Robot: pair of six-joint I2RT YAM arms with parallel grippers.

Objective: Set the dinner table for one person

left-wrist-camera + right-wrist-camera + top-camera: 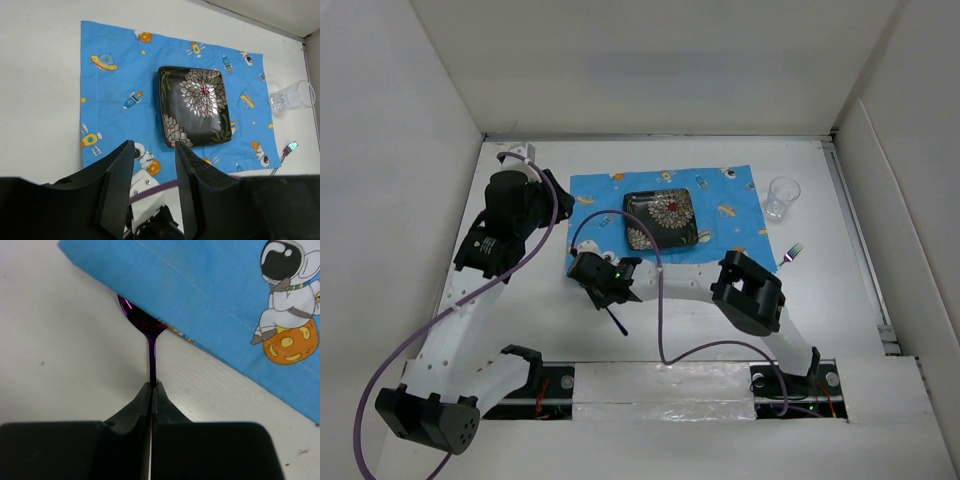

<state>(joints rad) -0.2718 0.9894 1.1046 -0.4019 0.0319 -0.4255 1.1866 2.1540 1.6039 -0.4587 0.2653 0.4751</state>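
On the left, our left gripper [152,187] hangs over the dinner table [840,300] with its fingers [120,185] moderately parted and nothing between them. Ahead of it lies the blue cloth [120,75] printed with rockets and astronauts, flat on the white surface. Below and just in front of that gripper sits our right gripper [151,387], low at the cloth's near edge, its jaws pinched tight on the thin handle of a purple spoon [151,347]. The spoon runs straight ahead from the fingertips, and its bowl is partly tucked under the cloth's hem, so we see only part of it. Beyond the right gripper and a little to its right, a dark square plate [660,218] with a flower pattern rests on the cloth. Farther right, off the cloth on the bare table, a clear glass [782,196] stands upright. Nearer than the glass, a shiny fork [792,252] lies on the table just off the cloth's right edge.
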